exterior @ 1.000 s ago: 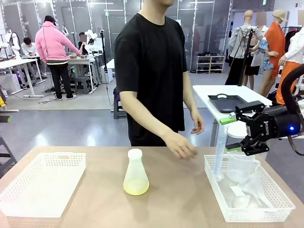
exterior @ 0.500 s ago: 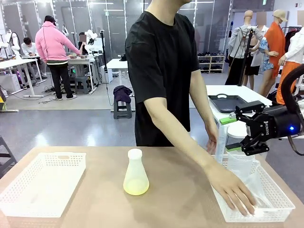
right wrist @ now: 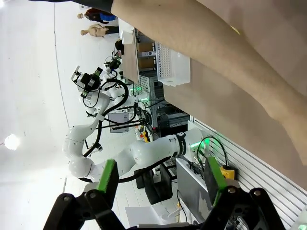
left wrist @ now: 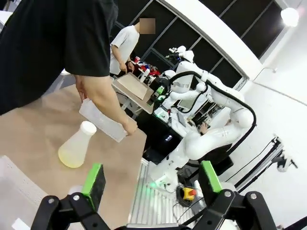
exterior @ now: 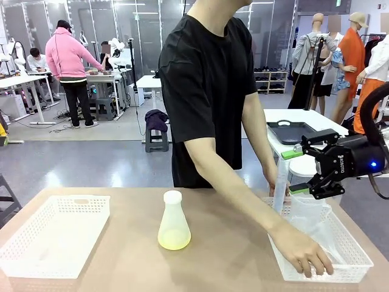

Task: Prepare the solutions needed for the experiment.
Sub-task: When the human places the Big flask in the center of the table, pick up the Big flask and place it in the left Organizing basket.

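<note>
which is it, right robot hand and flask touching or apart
Apart. Front view: right robot hand hovers over the right basket, bare table between it and the flask.

We show a frosted, translucent plastic flask holding a pale yellow, slightly cloudy solution. It stands on a smooth, matt tan table top between a left basket and a right basket, both of white perforated plastic. We also mark the clear, glossy plastic of the graduated cylinder, the soft black cloth of the person's T-shirt, and the matt black bodies of the right gripper and the left gripper, each with dull green pads.
</note>
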{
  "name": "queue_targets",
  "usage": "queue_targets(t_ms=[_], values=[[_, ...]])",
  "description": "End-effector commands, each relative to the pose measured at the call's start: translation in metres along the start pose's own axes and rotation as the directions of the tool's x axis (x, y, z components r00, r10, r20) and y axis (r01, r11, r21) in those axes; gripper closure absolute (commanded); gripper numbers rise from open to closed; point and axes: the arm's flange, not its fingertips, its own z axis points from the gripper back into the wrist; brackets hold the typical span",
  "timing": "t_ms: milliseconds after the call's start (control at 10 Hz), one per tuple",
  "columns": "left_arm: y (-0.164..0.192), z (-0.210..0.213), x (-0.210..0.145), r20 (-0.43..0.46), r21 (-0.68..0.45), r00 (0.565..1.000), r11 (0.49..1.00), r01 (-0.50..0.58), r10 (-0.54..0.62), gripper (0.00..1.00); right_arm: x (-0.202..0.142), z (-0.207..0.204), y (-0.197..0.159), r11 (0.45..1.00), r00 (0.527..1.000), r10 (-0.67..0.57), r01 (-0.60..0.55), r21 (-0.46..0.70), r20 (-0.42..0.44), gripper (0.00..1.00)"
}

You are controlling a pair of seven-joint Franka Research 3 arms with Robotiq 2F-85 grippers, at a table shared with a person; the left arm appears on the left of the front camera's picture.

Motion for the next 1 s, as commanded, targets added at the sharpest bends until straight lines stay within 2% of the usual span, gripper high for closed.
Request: queue_targets(t_ms=[0, 100, 400, 500, 600, 700, 900], values=[[0.035, 0.009, 0.043, -0.04, 0.031, 0.961, 0.961, 0.274, -0.273, 0.0, 0.001, -0.002, 0.001, 1.0, 1.0, 0.009, -0.009, 0.015, 0.004, 0.1], [0.052, 0.011, 0.063, -0.067, 0.111, 0.912, 0.905, 0.41, -0.404, 0.0, 0.001, -0.002, 0.001, 1.0, 1.0, 0.009, -0.009, 0.015, 0.004, 0.1], [0.081, -0.003, 0.094, -0.025, -0.063, 0.769, 0.769, 0.636, -0.639, 0.0, 0.001, -0.002, 0.001, 1.0, 1.0, 0.009, -0.009, 0.015, 0.004, 0.1], [0.087, -0.011, 0.095, -0.001, -0.085, 0.698, 0.695, 0.714, -0.716, 0.0, 0.001, -0.002, 0.001, 1.0, 1.0, 0.009, -0.009, 0.015, 0.004, 0.1], [0.087, -0.015, 0.093, 0.002, -0.153, 0.72, 0.711, 0.686, -0.694, 0.0, 0.001, -0.002, 0.001, 1.0, 1.0, 0.009, -0.009, 0.015, 0.004, 0.1], [0.082, -0.012, 0.096, -0.054, -0.037, 0.755, 0.757, 0.652, -0.653, 0.0, 0.001, -0.002, 0.001, 1.0, 1.0, 0.009, -0.009, 0.015, 0.004, 0.1], [0.082, -0.012, 0.096, -0.054, -0.037, 0.755, 0.757, 0.652, -0.653, 0.0, 0.001, -0.002, 0.001, 1.0, 1.0, 0.009, -0.009, 0.015, 0.004, 0.1]])
